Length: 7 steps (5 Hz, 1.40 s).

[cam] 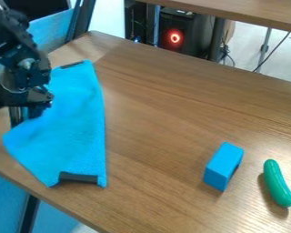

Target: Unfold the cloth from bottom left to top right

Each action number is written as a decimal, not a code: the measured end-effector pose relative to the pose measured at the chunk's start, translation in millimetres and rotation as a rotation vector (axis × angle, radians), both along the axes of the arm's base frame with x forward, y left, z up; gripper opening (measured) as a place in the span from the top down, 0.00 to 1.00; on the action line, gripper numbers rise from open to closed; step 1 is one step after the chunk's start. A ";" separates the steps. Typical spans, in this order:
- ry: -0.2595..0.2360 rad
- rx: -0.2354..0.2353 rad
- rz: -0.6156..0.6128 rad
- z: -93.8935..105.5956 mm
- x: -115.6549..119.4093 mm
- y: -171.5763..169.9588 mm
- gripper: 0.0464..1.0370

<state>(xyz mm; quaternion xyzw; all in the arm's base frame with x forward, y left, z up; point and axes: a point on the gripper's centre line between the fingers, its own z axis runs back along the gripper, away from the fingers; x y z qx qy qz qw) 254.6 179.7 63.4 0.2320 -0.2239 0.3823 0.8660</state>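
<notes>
A smooth brown surface [160,109] with streaky wood grain runs under everything, and past its edge, near 12 o'clock, a red ring of light [174,37] glows on a dark computer case [185,32].

The blue cloth [72,123] lies towards 9 o'clock, a long lopsided wedge, narrow at its 12 o'clock end and broad at its 6 o'clock end. The black arm [20,59] comes in from 10 o'clock, its end effector [24,114] low over the cloth's 9 o'clock side; whether it is spread or closed, or has any fabric, I cannot tell.

The step in hand looks like taking the top layer near the 7 o'clock corner. A shallow pinch should do it, since a deep one could catch both layers and drag the whole cloth. Then lift a little and sweep slowly towards 1 o'clock, lowering late so the flap lands flat.

The weave looks soft and slightly nubbly, with stiffer black strips at both ends. At 4 o'clock sit a blue block [223,167] and a glossy, curved green cucumber [277,184].
</notes>
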 end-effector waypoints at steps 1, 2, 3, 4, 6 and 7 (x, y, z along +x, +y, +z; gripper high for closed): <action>0.021 0.012 0.005 -7.2 -0.7 5.0 0.04; 0.018 0.013 0.013 -6.7 0.2 9.2 0.07; 0.017 -0.013 0.025 -7.6 -0.5 9.2 0.34; 0.027 -0.047 0.037 -8.7 -3.4 11.6 0.65; -0.010 -0.108 0.035 7.3 -4.1 12.5 0.98; -0.046 -0.143 0.043 33.1 0.6 9.0 0.99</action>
